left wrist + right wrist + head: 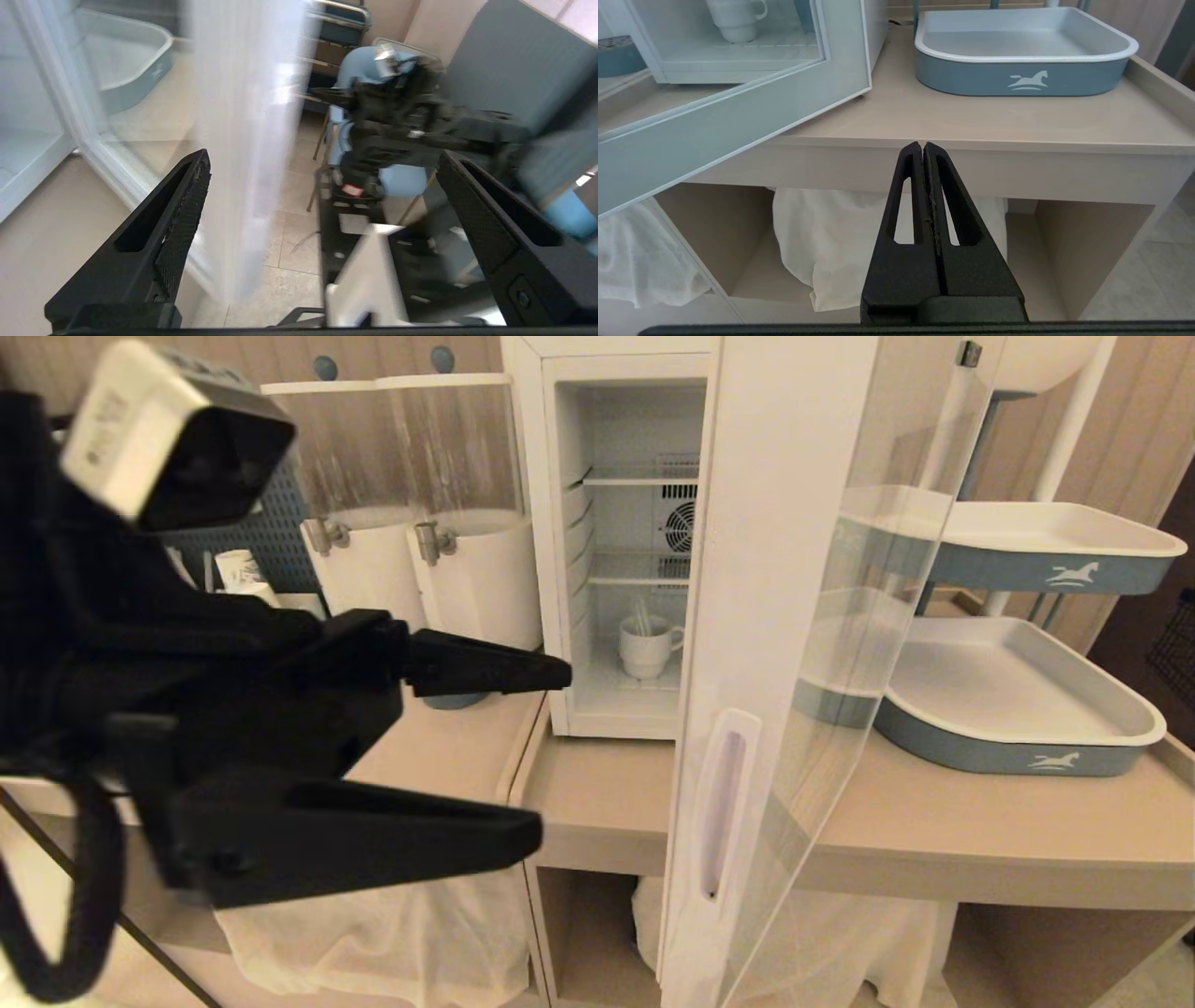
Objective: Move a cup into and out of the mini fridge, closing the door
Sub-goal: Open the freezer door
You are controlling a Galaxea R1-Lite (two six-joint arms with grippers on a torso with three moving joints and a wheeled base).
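The mini fridge [534,476] stands open on the counter. The white cup [647,646] sits on its floor, below the wire shelves, handle to the right. The door [775,523] is swung out toward me, glass pane to its right. My left gripper [555,751] hangs open in front of the counter, left of the door's edge, with nothing between its fingers. In the left wrist view the left gripper [324,156] frames the blurred white door edge [243,140]. My right gripper [923,145] is shut and empty, low before the counter, facing its front edge.
Two clear drink dispensers with taps [420,523] stand left of the fridge, paper cups [238,569] beside them. Grey-blue trays [1018,700] on a tiered stand sit to the right. White cloth [392,933] fills the cubbies under the counter [934,831].
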